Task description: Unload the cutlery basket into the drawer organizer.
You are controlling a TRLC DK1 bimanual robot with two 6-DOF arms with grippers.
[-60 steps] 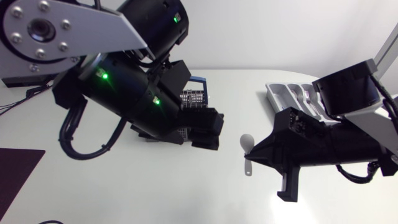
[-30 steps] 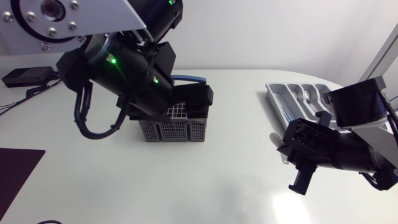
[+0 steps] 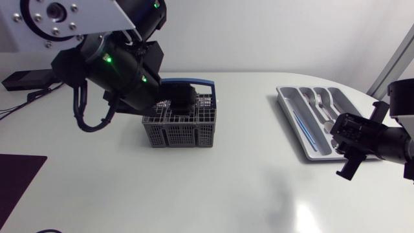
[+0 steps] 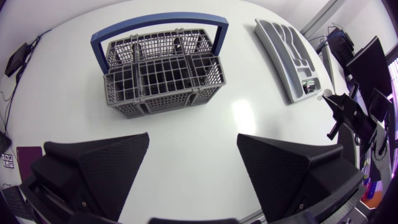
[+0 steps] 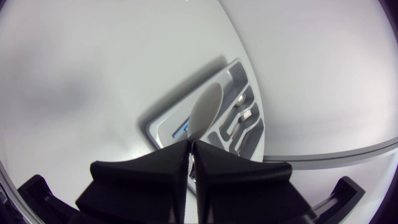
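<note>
My left gripper (image 4: 193, 140) hangs over the cutlery basket (image 3: 180, 124), fingers spread wide, well left of the drawer organizer (image 3: 309, 123). A broad stretch of white table (image 3: 246, 165) separates basket and organizer. By the organizer's right side, my right gripper (image 5: 190, 152) pinches a spoon (image 5: 206, 111), its long axis running straight ahead, bowl toward the organizer.

Spoon (image 5: 205, 111) handle hidden within right pincer (image 5: 190, 148); basket (image 3: 182, 133) contents unclear

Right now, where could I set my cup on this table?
Bare table lies between the cutlery basket and the drawer organizer, and in front of both. Crowded: over the basket, under the left arm; beside the organizer, at the right arm.
</note>
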